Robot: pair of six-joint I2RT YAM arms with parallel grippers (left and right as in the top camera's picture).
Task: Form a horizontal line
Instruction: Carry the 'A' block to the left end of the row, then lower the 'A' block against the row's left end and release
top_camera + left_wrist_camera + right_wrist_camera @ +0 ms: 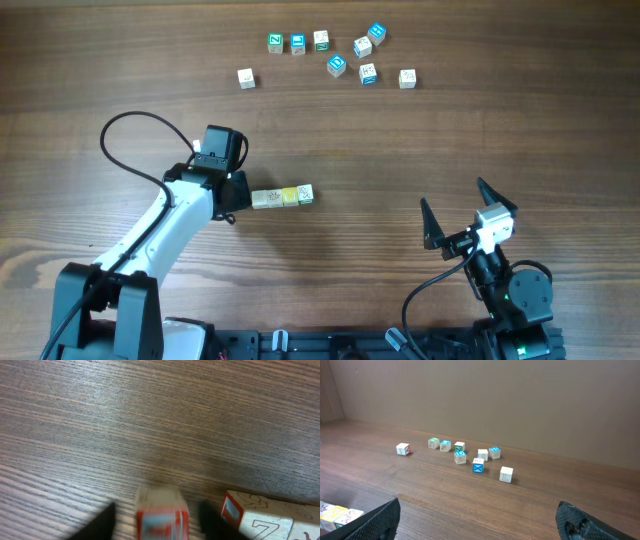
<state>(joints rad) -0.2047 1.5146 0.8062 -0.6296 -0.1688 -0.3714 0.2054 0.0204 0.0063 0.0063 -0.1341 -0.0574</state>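
Wooden table (480,120) seen from above, with two robot arms reaching in from the 6 o'clock edge. Near the centre, a shade toward 8 o'clock, lies the horizontal line (284,197). From above it shows four small letter cubes touching side by side: two whitish at the 9 o'clock end, then a yellowish one, green-marked at the 3 o'clock end. The white left arm (175,225) comes up from 7 o'clock, and the left gripper (239,192) sits at the row's 9 o'clock end, hiding what lies beneath it in the overhead view. The left wrist camera shows a blurred red-edged cube (162,516) resting on the wood between two dark fingers (102,522). A sliver of table shows on each side of it, so the jaws stand slightly wider than the cube and do not appear to press it. One finger stands between this cube and the row's nearest cube, whose side face is bordered red. The right gripper (454,195), toward 4 o'clock, is spread wide with nothing between its fingers. Nine loose cubes (337,65) lie scattered near 12 o'clock, well apart from the row. Several have blue faces, and one sits alone on the group's 9 o'clock side.
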